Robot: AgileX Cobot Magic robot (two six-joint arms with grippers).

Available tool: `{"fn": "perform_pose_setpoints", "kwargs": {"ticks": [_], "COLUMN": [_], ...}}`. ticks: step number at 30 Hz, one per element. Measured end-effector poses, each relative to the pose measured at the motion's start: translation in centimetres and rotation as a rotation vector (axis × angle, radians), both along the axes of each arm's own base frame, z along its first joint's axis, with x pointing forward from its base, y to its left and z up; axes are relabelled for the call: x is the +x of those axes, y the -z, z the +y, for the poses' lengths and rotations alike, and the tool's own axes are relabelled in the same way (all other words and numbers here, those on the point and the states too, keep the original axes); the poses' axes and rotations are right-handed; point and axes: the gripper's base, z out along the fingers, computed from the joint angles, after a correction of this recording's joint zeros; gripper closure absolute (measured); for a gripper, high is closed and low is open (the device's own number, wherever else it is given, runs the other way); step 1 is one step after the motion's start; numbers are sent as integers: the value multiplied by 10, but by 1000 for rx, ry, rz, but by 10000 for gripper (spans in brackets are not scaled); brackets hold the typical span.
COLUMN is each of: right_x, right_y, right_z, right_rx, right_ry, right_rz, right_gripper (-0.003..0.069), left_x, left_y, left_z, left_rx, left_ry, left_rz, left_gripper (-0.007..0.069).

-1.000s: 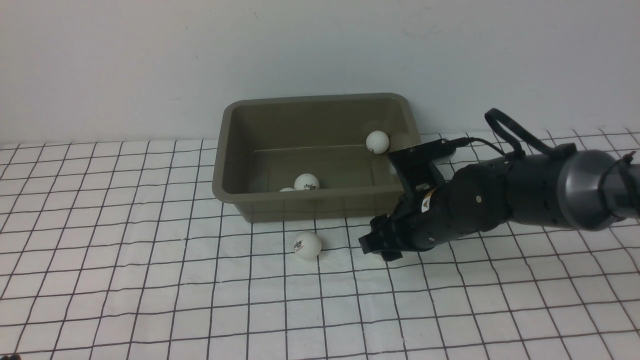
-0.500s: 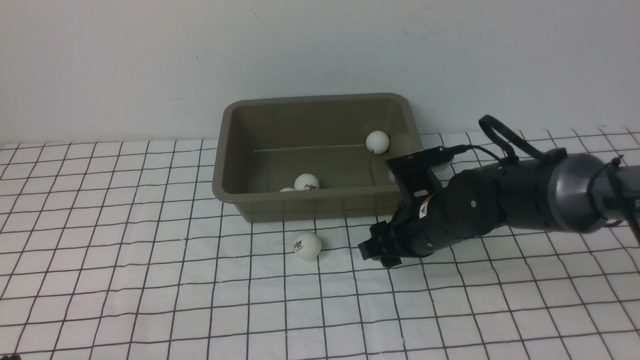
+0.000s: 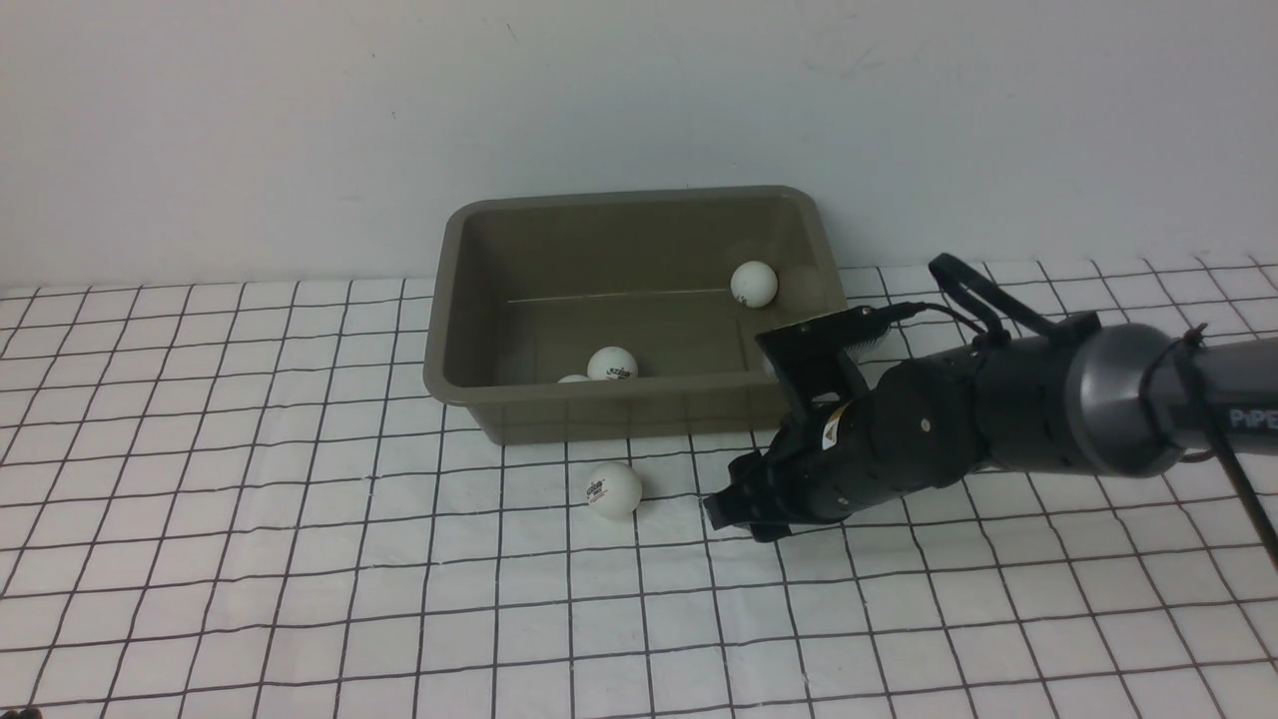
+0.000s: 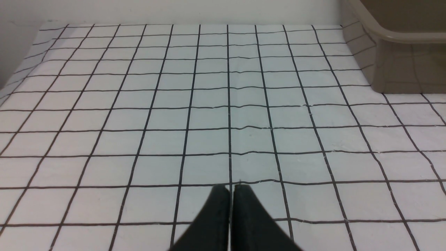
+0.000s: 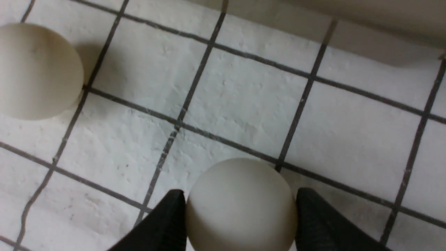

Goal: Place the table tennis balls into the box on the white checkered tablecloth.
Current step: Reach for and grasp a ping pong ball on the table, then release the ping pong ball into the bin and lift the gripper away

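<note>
Now, front: right gripper (image 3: 737, 507) is reaching low near a loose ball (image 3: 613, 488) before the box (image 3: 599, 411), three balls (image 3: 612, 363) sitting inside | left wrist: left gripper (image 4: 231, 190) is hanging closed over the tablecloth (image 4: 209, 104) | right wrist: fingers (image 5: 163, 226) are flanking a fifth ball (image 5: 240, 205) on the cloth.

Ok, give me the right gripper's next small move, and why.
Probably close the right gripper firmly on the ball between its fingers, then lift: the fingers flank it closely, it sits on the tablecloth, and the box stands just beyond.
</note>
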Motion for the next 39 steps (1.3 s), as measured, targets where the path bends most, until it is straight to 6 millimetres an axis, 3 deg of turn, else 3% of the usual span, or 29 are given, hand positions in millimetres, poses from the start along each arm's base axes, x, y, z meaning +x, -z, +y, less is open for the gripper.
{"fn": "perform_pose_setpoints", "kwargs": {"ticks": [4,7,11,14,17,21,25,32,39], "right_x": [-12,-23,-37,-23,8,55,89,112,120], "right_y": [-14,-37,-93,-127,-148,-143,-113,-86,-81], "right_z": [7,15,26,29,29,27,28,31,30], "right_rx": [-18,-2,77,116,128,100,52,18,6], "right_ry": [-59,-110,-159,-158,-129,-78,-57,-53,-57], "right_rz": [17,-24,-153,-271,-354,-344,-273,-218,-225], "right_gripper": [295,295,295,295,295,295,295,295,294], "left_x": [0,0,0,0,0,0,0,0,0], "left_y": [0,0,0,0,0,0,0,0,0], "left_z": [0,0,0,0,0,0,0,0,0], "left_rx": [0,0,0,0,0,0,0,0,0], "left_ry": [0,0,0,0,0,0,0,0,0], "left_rz": [0,0,0,0,0,0,0,0,0], "left_gripper": [629,629,629,629,629,629,629,629,629]}}
